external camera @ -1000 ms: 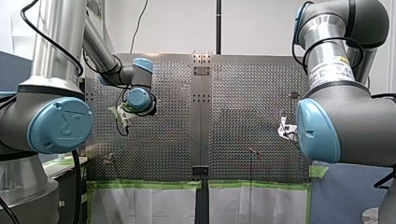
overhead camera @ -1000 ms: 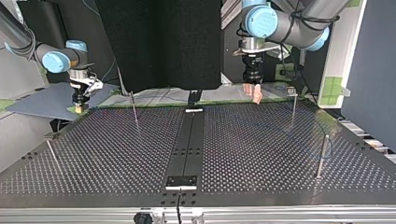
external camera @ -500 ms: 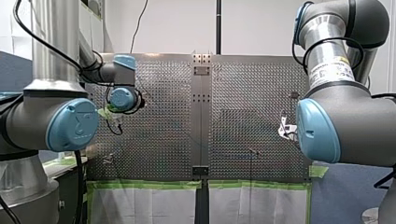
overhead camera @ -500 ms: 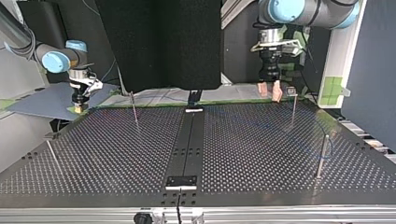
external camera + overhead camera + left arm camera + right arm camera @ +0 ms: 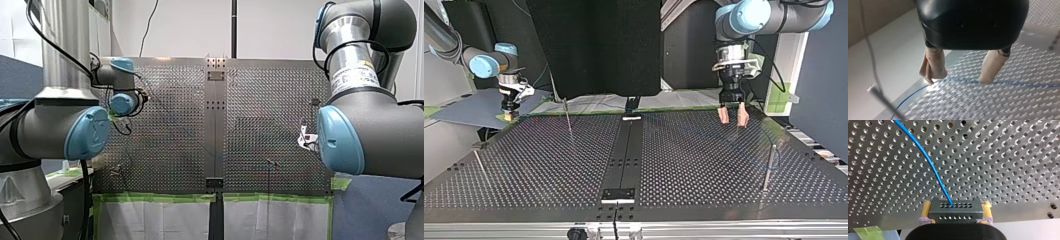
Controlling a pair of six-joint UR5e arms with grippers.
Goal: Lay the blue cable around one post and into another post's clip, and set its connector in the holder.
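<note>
Right gripper (image 5: 956, 207) clamps the connector (image 5: 955, 213), anchoring the cable (image 5: 930, 162); left gripper (image 5: 959, 78) hangs open close over it, seemingly to grasp.

Top view: I have open room down the perforated table's (image 5: 694, 165) middle — far-left post (image 5: 568, 116), near-left post (image 5: 480, 165) and near-right post (image 5: 768, 167) flank it. My left gripper (image 5: 732, 118), spread over the blue cable (image 5: 1023, 84), fills the far right; another may hide behind it. My right gripper (image 5: 510, 116), clamping the connector (image 5: 955, 211), blocks the far-left corner.
</note>
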